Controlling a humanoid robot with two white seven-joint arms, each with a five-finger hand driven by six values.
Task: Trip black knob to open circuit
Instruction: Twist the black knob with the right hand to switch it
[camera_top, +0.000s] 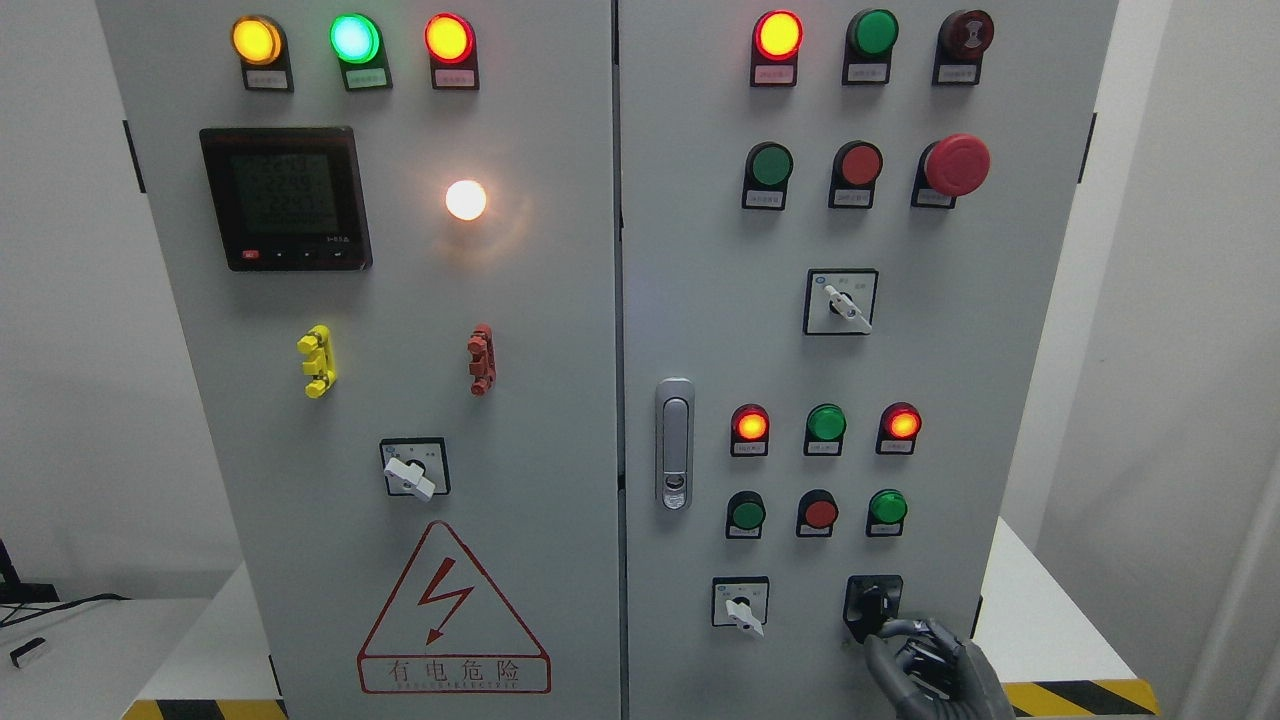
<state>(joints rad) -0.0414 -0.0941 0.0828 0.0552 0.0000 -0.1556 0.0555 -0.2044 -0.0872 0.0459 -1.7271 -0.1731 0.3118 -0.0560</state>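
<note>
- Reaching in from the lower right corner, the right hand (925, 665) is sitting closest to the camera, its dark fingers (905, 628) curling toward the panel.
- Fingertips are touching the black knob (873, 603), low on the right cabinet door (1000, 350); whether they are truly gripping it cannot be told.
- Just left of it, a white selector switch (741, 605) is sitting untouched.
- Judging by this, the reach is looking complete, while the turn that trips the circuit is seeming not yet done: red lamps (751, 425) above are glowing.
- Farther up, a red mushroom button (956, 165) is standing out.
- No left hand is showing.
</note>
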